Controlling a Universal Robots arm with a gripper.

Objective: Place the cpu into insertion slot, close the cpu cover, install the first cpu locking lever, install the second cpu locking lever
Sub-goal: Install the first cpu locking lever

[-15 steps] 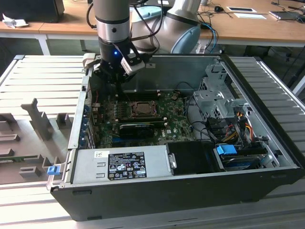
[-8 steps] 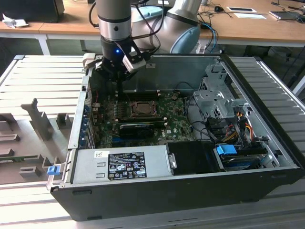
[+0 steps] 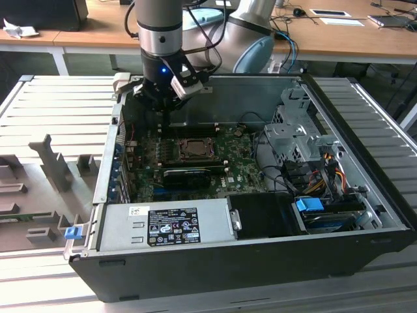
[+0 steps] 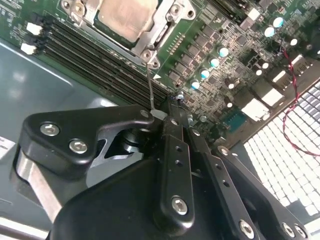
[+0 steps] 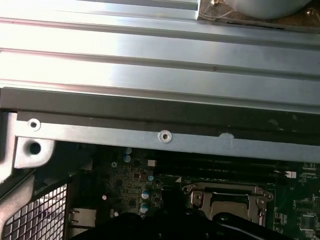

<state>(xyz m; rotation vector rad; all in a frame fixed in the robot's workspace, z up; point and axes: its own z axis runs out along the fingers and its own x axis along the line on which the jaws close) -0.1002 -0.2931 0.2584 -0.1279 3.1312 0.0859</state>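
Green board (image 4: pixel 235 55) (memory slots (image 4: pixel 100 65) beside cpu (image 4: pixel 127 17))

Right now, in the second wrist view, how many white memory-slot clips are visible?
At least 3: two side by side at the left and another at the top right, at the slots' ends near the cpu; the gripper may hide others.

Open computer case (image 3: pixel 215 261) on a ribbed grey table (image 3: pixel 58 104)
Inside the case, a grey power supply (image 3: pixel 163 225) lies along the wall nearest the camera; a metal drive cage (image 3: pixel 293 137) stands at the exterior view's right, orange and yellow cables (image 3: pixel 332 171) beside it; wooden desks (image 3: pixel 339 32) stand behind
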